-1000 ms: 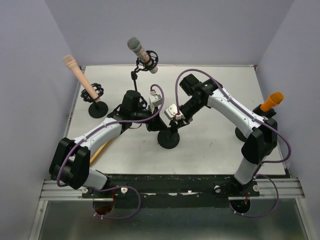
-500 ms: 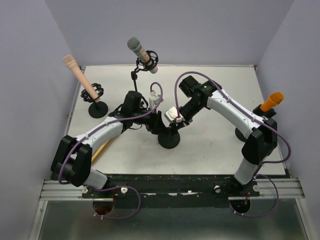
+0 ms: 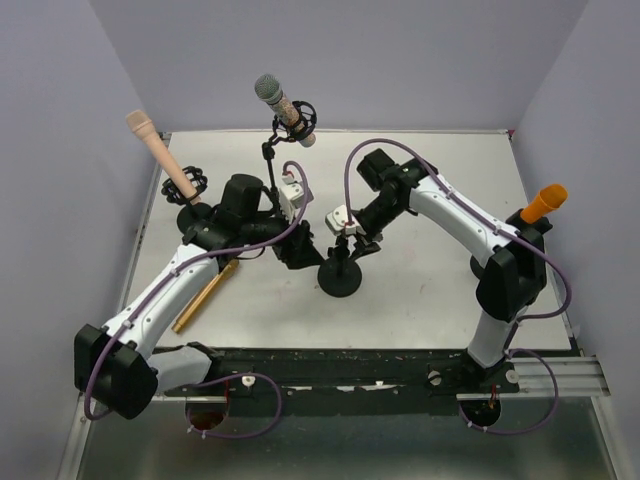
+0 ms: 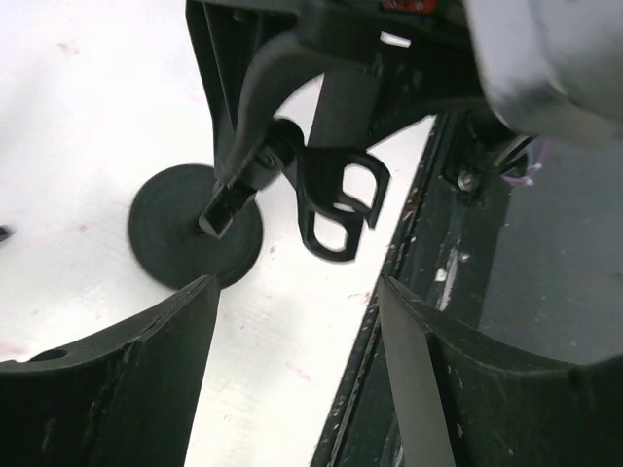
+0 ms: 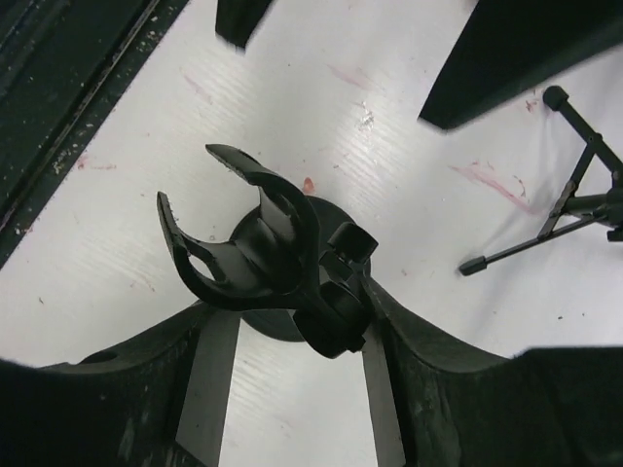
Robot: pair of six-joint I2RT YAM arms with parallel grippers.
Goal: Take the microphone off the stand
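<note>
Lavender walls close in a white table (image 3: 430, 290), and from above the gold microphone (image 3: 205, 295) lies flat just beside my left arm, well apart from the stand (image 3: 340, 278), while my left gripper (image 3: 292, 252) and right gripper (image 3: 345, 238) sit close to the stand's post. From my left wrist, the fingers (image 4: 117, 379) are spread with only bare table between them, and the stand's clip (image 4: 336, 199) hangs empty above its round base (image 4: 185, 233). From my right wrist, the fingers (image 5: 107, 409) stand apart on either side of the stand's joint, with the clip (image 5: 243, 253) empty ahead of them.
</note>
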